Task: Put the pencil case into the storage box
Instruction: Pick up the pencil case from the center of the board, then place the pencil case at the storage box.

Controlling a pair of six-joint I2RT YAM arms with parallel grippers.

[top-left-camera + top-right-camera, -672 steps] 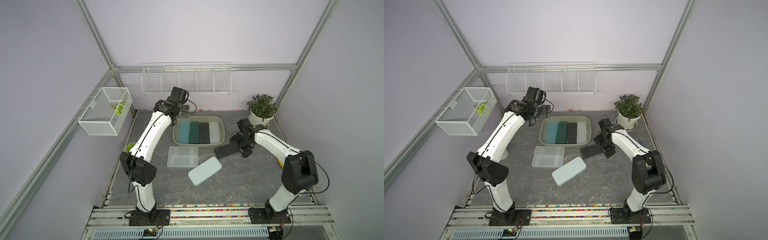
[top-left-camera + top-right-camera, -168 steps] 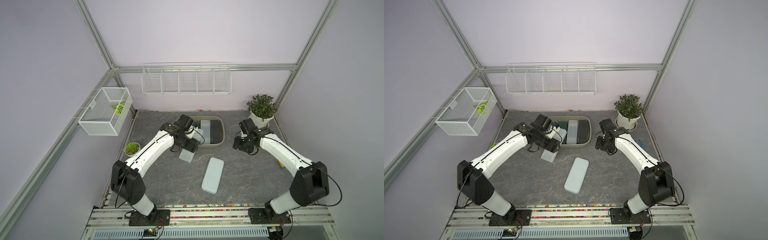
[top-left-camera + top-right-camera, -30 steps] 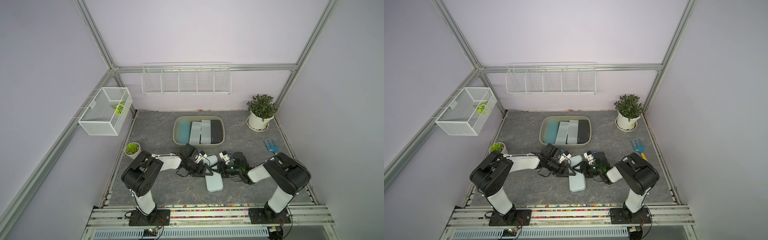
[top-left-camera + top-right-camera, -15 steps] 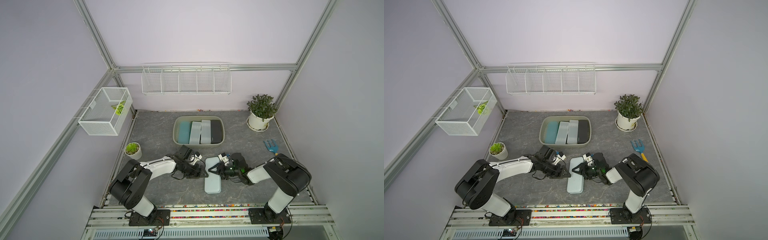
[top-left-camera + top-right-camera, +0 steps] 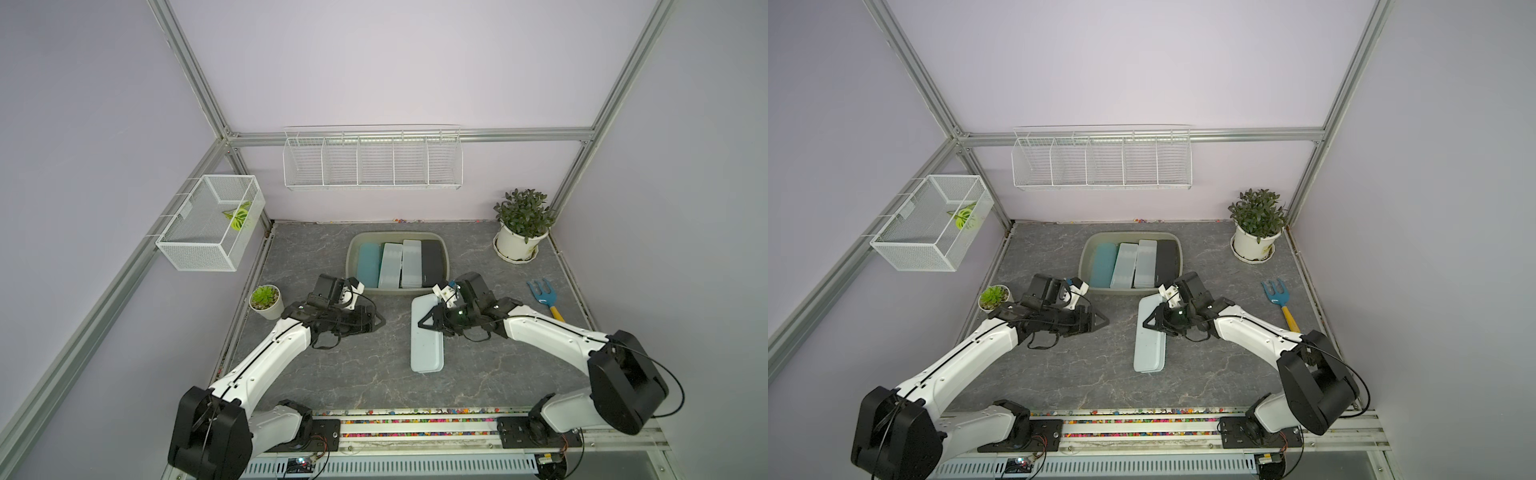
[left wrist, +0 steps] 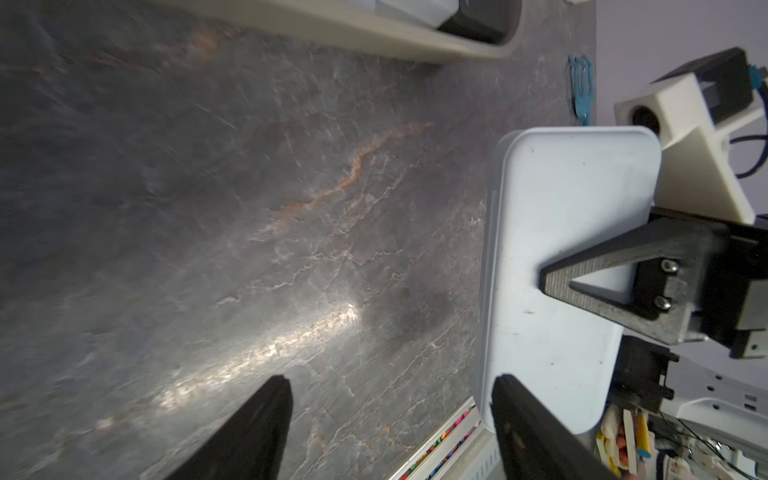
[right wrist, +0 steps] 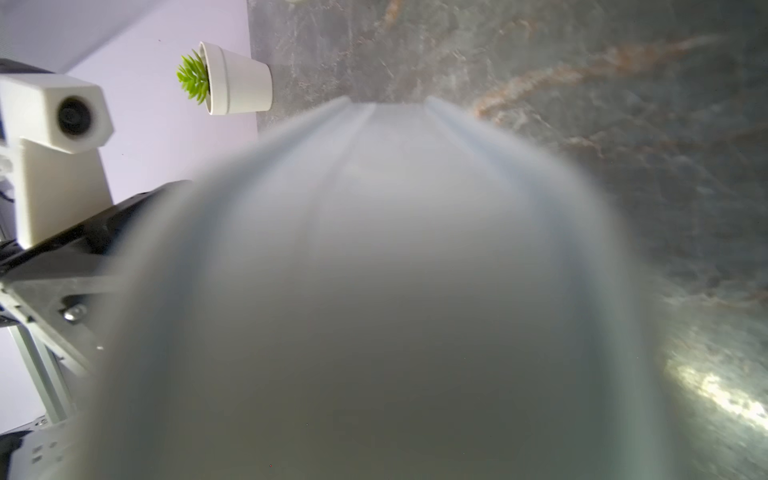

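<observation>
- The right gripper (image 5: 428, 322) reaches the pencil case (image 5: 426, 351) from its long side. The left wrist view shows one finger lying over the pale blue lid (image 6: 552, 187). The other finger is hidden under the case.
- In the right wrist view the case (image 7: 374, 270) fills the space between the jaws, very near and blurred. The jaws already press on it.
- I judge that the side approach was chosen because the case is flat and long. Its thin edge fits between the jaws, but its broad face would not.
- The case is held above the table (image 5: 332, 374) with its long axis pointing to the storage box (image 5: 351, 259). Its far end is just before the near rim of the box, so the way to carry it is short.
- The left gripper (image 5: 374, 321) is wide open and holds nothing. It hangs low over the table, apart from the case, with its fingers pointing toward it. Probably it waits there so that it does not hinder the right arm.
- The box holds four cases (image 5: 390, 266) side by side, and they nearly fill its width. So the new case will likely have to lie on top of them.
</observation>
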